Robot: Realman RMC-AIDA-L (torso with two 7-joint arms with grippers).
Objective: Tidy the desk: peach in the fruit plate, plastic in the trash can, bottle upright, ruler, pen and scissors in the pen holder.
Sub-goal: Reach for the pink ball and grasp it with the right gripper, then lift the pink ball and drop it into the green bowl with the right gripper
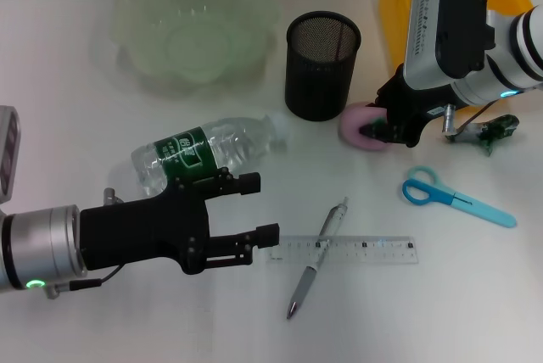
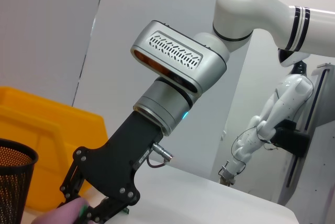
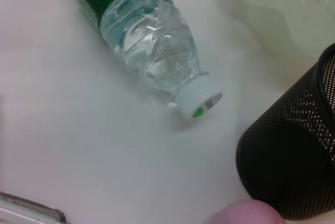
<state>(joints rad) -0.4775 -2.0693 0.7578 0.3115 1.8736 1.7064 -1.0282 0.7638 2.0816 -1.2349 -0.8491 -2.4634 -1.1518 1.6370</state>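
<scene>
Two grippers are working: the right gripper [image 1: 392,130] is closing around the pink peach [image 1: 363,128] beside the mesh pen holder [image 1: 321,64] toward the counter's far right edge, presumably for lifting to the fruit plate [image 1: 197,28] at the far left. Actual contact is hidden. The left gripper [image 1: 260,208], fingers spread and empty, is hovering just beside the toppled bottle [image 1: 208,151]. The trash can [image 1: 407,7] is being cut off by the arm.

The left arm [image 1: 42,248] has a brushed silver wrist with a green light and a thin cable, ending in a black screw-studded left gripper [image 1: 263,208]. The right arm [image 2: 251,4] is white with black bands, a vented silver housing, and a black right gripper [image 1: 386,130].
</scene>
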